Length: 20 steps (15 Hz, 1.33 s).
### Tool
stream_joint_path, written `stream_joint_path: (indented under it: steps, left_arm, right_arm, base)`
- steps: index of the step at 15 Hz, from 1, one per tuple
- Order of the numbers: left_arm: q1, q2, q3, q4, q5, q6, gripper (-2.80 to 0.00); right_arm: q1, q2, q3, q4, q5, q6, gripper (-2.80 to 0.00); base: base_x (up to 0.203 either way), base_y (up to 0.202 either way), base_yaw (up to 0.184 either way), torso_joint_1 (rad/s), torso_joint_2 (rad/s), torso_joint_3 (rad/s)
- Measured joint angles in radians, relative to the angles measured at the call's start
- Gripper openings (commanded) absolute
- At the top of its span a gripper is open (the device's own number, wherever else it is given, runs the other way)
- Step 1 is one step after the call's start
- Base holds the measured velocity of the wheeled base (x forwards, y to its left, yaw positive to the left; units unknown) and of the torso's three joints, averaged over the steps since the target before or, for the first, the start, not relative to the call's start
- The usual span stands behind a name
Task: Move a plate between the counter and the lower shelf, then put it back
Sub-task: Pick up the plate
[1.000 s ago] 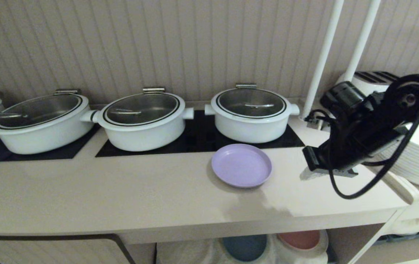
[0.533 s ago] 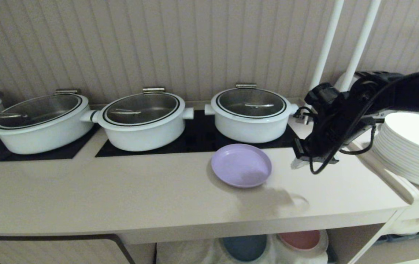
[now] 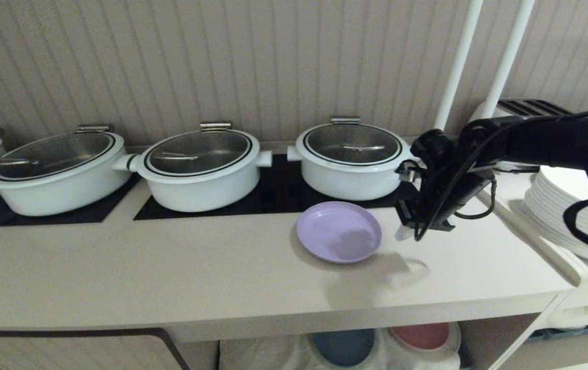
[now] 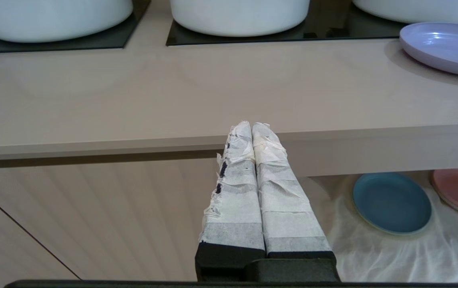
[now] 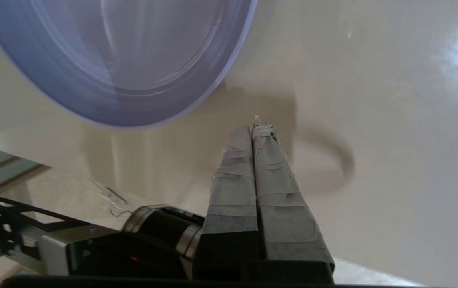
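Plate [image 3: 338, 232] is lying flat on the bench [image 3: 196, 272], in front of the rightmost pot [image 3: 351, 159]. Right gripper [image 3: 403, 232] is hovering just beside the plate's right rim, apart from it, jaws pressed fully together and holding nothing. Left gripper [image 4: 252, 127] is idling below the bench edge, jaws also together, empty. Blue plate [image 3: 344, 345] and pink plate [image 3: 420, 335] are sitting on the lower shelf [image 4: 413, 248] under the plate.

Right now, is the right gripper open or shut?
Shut. The right gripper has its taped fingers pressed together, empty, beside the round matte lavender plate.
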Motion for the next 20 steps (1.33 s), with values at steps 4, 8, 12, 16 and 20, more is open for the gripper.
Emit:
stream_joint_path:
  steps: [4,8,12,16,20]
  left_arm:
    - [0.0,0.0,0.0,0.0,0.0,0.0,-2.8]
    - [0.0,0.0,0.0,0.0,0.0,0.0,-2.8]
    - [0.0,0.0,0.0,0.0,0.0,0.0,-2.8]
    - [0.0,0.0,0.0,0.0,0.0,0.0,-2.8]
    - [0.0,0.0,0.0,0.0,0.0,0.0,-2.8]
  right_arm:
    - [0.001,0.014,-0.003,-0.001,0.0,-0.026,-2.8]
    - [0.001,0.016,-0.008,-0.01,0.001,-0.037,0.0]
    - [0.001,0.022,-0.009,-0.051,0.001,-0.101,0.0]
    - [0.017,0.048,-0.009,-0.1,0.003,-0.103,0.0]
    - [0.037,0.074,-0.01,-0.139,0.013,-0.103,0.0]
  base:
    - [0.0,0.0,0.0,0.0,0.0,0.0]
    - [0.0,0.0,0.0,0.0,0.0,0.0]
    - [0.0,0.0,0.0,0.0,0.0,0.0]
    - [0.0,0.0,0.0,0.0,0.0,0.0]
    - [0.0,0.0,0.0,0.0,0.0,0.0]
